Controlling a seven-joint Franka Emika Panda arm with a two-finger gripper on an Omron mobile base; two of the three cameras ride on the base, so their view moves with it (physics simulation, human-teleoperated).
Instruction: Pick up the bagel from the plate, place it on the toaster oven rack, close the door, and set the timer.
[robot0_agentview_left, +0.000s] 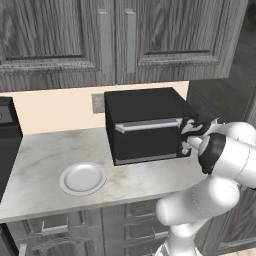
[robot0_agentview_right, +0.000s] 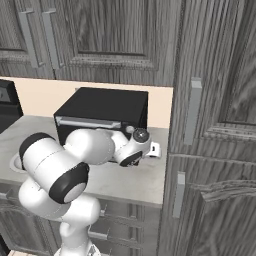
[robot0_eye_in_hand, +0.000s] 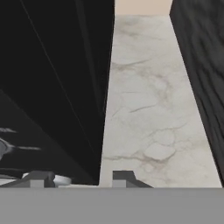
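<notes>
Tool (robot0_agentview_left: 187, 137), jaws part-open on nothing, meets the boxy black toaster oven's (robot0_agentview_left: 145, 107) right front corner.

No text, label, brand, number or sign can be read on the toaster oven (robot0_agentview_left: 145, 125) or elsewhere.
</notes>
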